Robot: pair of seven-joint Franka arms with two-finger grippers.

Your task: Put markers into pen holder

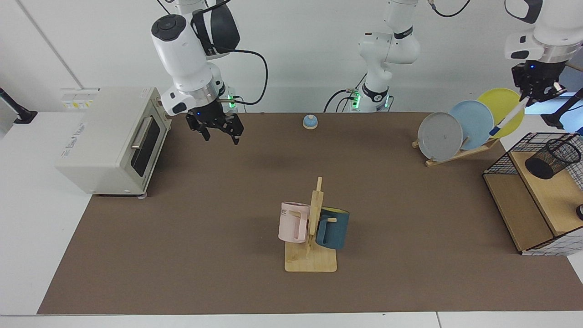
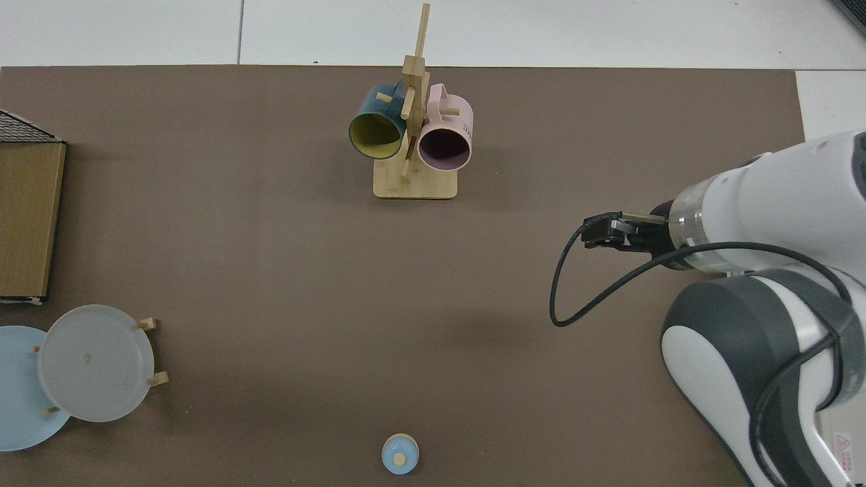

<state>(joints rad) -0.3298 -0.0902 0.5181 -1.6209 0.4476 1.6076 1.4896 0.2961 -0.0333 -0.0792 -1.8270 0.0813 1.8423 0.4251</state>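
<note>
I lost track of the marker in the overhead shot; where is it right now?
In the facing view the marker hangs tilted from the left gripper at far right, in front of the yellow plate, above the pen holder.

A white marker (image 1: 507, 119) with a blue cap, a black mesh pen holder (image 1: 552, 158), grey (image 1: 439, 136), light blue (image 1: 476, 123) and yellow plates (image 1: 504, 105), pink (image 1: 293, 222) and teal mugs (image 1: 332, 228), on a brown mat (image 1: 218, 205).
</note>
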